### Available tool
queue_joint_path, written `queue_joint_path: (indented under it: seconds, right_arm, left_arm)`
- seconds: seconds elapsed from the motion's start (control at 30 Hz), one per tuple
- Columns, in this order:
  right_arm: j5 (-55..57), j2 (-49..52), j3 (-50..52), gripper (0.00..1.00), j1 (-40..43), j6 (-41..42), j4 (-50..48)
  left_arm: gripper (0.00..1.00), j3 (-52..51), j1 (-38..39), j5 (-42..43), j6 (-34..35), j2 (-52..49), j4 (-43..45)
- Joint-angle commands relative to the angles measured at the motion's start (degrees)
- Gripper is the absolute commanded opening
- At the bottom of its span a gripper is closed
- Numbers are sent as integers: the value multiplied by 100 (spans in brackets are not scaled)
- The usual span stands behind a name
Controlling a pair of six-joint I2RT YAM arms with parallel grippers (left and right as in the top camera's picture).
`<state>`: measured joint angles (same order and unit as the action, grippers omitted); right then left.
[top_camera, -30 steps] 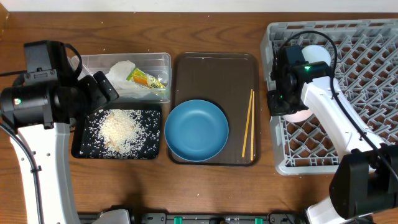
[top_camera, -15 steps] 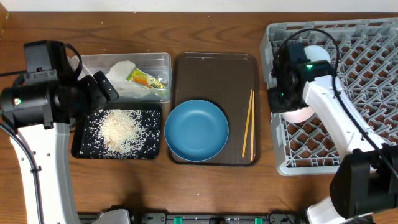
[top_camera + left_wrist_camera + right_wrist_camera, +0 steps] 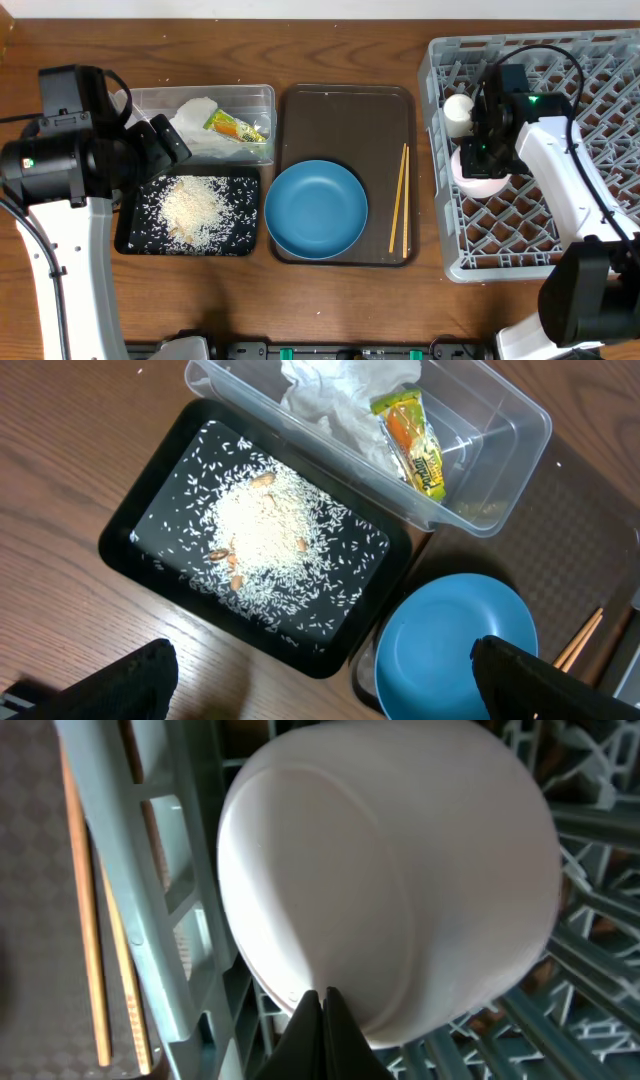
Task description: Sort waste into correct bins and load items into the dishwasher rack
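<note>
The grey dishwasher rack (image 3: 600, 190) holds a white bowl (image 3: 478, 178), lying tilted at its left side, and a small cream cup (image 3: 458, 108). My right gripper (image 3: 322, 1012) is shut, its tips at the white bowl's (image 3: 400, 870) rim; it shows overhead (image 3: 486, 150) above the bowl. The light-blue bowl (image 3: 316, 208) and the chopsticks (image 3: 399, 198) lie on the brown tray (image 3: 345, 110). The clear tub (image 3: 150, 100) holds the napkin (image 3: 345, 395) and wrapper (image 3: 412, 440). Rice (image 3: 265, 525) lies in the black tray (image 3: 150, 510). My left gripper (image 3: 320, 690) is open and empty above them.
The rack's left wall (image 3: 150, 920) stands between the bowl and the chopsticks (image 3: 85, 920). Bare wooden table (image 3: 340, 300) runs along the front. The left arm's body (image 3: 60, 160) stands at the far left.
My right arm has swung right, further over the rack, uncovering the cream cup. The white bowl stays in the rack. The left arm has not moved.
</note>
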<state>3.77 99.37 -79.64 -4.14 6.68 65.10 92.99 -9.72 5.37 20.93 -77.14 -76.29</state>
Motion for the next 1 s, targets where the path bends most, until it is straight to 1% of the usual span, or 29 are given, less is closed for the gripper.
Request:
queue_joint_path:
  seconds: [0.0,0.17,0.3,0.43,0.5,0.57,0.7,0.83,0.97]
  right_arm:
    - [916,26,98,1,197,254,74]
    - [973,24,50,1,291,273,70]
    - [957,24,-243,1,332,271,103]
    - [315,24,-590,2,332,155,162]
    - [-413,24,-717,6,330,-114,212]
    - [-774,24,-772,11,330,-306,326]
    - [-321,26,-761,15,332,-315,695]
    - [-177,28,-726,29,334,-426,734]
    - [33,28,-662,31,339,-415,704]
  left_arm:
    - [96,7,-28,-92,-33,-7,-13]
    - [96,7,-28,-94,-33,-7,-13]
    - [96,7,-28,-92,-33,-7,-13]
    - [96,7,-28,-92,-33,-7,-13]
    - [96,7,-28,-94,-33,-7,-13]
    - [96,7,-28,-92,-33,-7,-13]
    - [96,7,-28,-92,-33,-7,-13]
    - [96,7,-28,-94,-33,-7,-13]
    - [96,7,-28,-92,-33,-7,-13]
